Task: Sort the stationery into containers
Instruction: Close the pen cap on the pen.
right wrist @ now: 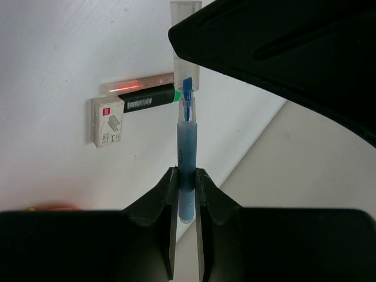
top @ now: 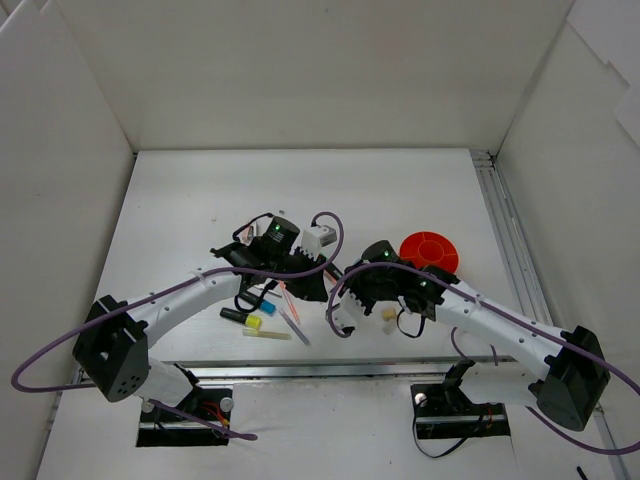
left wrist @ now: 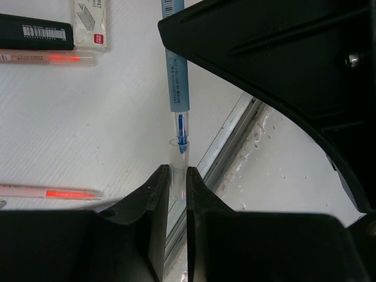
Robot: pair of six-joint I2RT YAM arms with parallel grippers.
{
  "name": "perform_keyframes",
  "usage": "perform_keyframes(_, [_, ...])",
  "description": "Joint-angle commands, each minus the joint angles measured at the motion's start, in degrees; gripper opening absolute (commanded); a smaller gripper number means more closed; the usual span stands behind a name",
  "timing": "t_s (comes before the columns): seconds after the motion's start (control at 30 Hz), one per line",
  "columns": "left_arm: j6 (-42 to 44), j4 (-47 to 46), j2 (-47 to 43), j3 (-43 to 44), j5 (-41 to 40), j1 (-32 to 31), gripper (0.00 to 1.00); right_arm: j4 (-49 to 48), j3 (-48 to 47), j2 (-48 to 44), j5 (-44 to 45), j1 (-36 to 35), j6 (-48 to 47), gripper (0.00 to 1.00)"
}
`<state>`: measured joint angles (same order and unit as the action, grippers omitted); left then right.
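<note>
Alignment of cap and barrel is what the next move turns on. On the left, the left end effector [left wrist: 178, 175] is pinched narrow on a clear cap [left wrist: 178, 157]. The blue pen [left wrist: 176, 76] runs straight away from those jaws, its tip just inside the cap's mouth. Its long axis lies along the line between the two arms, raised off the desk [top: 200, 200], and at the other end the right end effector [right wrist: 186, 179] is clamped narrow around the barrel. Each arm thus has one end. Whether the cap is to go on or come off I cannot tell, but either way the motion would have to follow that axis. The pot [top: 428, 250] stands to the right of the pair, apart from the pen and nearer the right arm. That arm holds the barrel, so I judge it better placed for the drop. Counted, left to right:
- one yellow-tipped highlighter [top: 243, 318]
- one blue-tipped highlighter [top: 265, 306]
- one green-tipped highlighter [right wrist: 150, 100]
- two pink pens [left wrist: 50, 192], lying on the desk in the left wrist view
- one grey pen [top: 297, 328]
- one white box of staples [right wrist: 107, 122]
- one beige eraser [top: 388, 313]
- one blue pen, one clear cap and one pot

Other pieces may be hidden under the arms.
</note>
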<state>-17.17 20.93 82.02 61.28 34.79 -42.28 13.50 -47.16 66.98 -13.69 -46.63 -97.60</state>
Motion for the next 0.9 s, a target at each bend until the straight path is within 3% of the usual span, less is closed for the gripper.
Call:
perform_keyframes(0.0, [0.03, -3.43, -1.68, 1.83, 0.9, -0.17, 0.0, -0.67, -2.24, -0.01, -0.37, -1.0, -0.31, 0.0])
perform_keyframes(0.23, [-0.5, -4.58, -0.99, 3.15, 1.16, -0.17, 0.0, -0.57, -2.32, 1.22, -0.37, -3.64, -0.58, 0.0])
perform_keyframes(0.5, [-1.99, -7.48, -0.63, 4.03, 0.81, -0.17, 0.0, -5.76, -2.5, 5.09, 5.44, -5.75, 4.52, 0.0])
perform_keyframes(0.87, [-4.89, -12.57, 2.53, 5.08, -2.44, 0.36, 0.0, -4.8, 0.4, -2.29, -9.5, -5.93, 4.79, 0.0])
